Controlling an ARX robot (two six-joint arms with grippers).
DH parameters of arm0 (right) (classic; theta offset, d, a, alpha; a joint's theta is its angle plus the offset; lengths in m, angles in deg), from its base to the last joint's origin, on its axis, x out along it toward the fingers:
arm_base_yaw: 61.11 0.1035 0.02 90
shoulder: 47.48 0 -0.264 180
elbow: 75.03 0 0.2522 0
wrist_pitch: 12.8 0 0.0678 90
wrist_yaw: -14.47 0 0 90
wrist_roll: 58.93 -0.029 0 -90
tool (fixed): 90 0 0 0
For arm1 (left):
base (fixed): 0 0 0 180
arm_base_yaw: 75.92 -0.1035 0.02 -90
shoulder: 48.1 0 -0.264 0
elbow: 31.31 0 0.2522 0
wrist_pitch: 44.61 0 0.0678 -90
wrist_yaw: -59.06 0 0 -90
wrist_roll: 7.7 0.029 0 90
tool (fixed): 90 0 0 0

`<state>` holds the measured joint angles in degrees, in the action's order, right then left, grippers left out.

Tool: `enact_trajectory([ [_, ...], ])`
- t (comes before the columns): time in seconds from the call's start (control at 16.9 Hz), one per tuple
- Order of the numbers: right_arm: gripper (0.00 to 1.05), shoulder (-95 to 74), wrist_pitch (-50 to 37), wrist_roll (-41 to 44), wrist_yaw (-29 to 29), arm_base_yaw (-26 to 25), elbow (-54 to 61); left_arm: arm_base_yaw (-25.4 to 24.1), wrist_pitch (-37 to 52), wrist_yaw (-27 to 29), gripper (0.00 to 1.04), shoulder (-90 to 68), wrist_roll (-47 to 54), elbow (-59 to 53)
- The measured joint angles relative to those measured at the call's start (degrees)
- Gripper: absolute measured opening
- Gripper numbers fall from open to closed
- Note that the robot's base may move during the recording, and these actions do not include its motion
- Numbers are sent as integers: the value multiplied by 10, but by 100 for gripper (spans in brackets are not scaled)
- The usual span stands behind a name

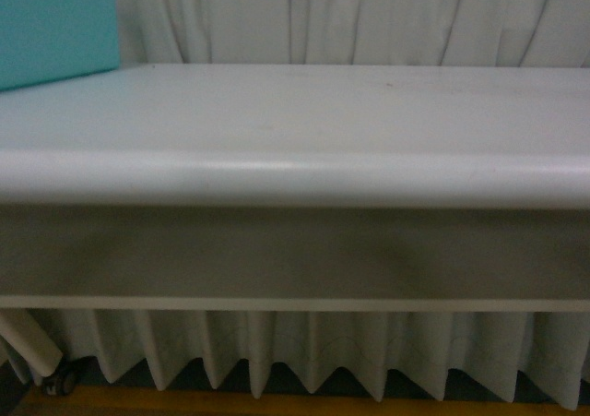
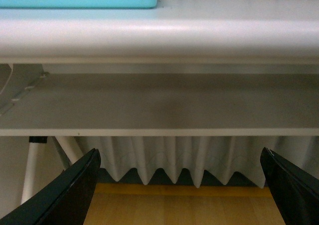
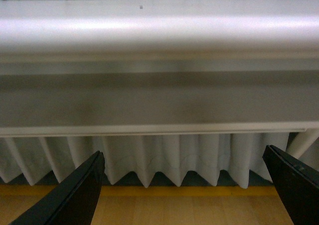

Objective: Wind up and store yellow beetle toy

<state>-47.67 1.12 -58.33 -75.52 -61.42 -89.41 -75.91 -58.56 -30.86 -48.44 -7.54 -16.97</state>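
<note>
Looking along the front view, you have one white table (image 1: 295, 121) with a rounded front edge, and one turquoise box (image 1: 55, 29) sitting on its far left corner. One pleated white curtain (image 1: 369, 15) hangs behind the table and shows again below it, above a strip of wooden floor (image 1: 277, 405). One caster wheel (image 1: 57, 381) sits at the lower left by a table leg.

You will not find the yellow beetle toy in any of the three views, so where it sits cannot be told.

Your left gripper (image 2: 182, 187) is low, below the table's edge and facing its underside; two black fingers (image 2: 70, 190) show, spread wide apart with nothing between them. That view also catches the turquoise box up on the tabletop.

Your right gripper (image 3: 184, 187) is placed likewise, beneath the table's edge, its two black fingers (image 3: 75, 192) spread wide and holding nothing, with curtain and floor seen through the gap.
</note>
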Motion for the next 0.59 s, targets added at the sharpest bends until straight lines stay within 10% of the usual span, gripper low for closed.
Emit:
enact_trajectory([
  [0.59, 98, 0, 2, 0, 0, 0, 0, 0, -1, 0, 98, 0, 0, 0],
])
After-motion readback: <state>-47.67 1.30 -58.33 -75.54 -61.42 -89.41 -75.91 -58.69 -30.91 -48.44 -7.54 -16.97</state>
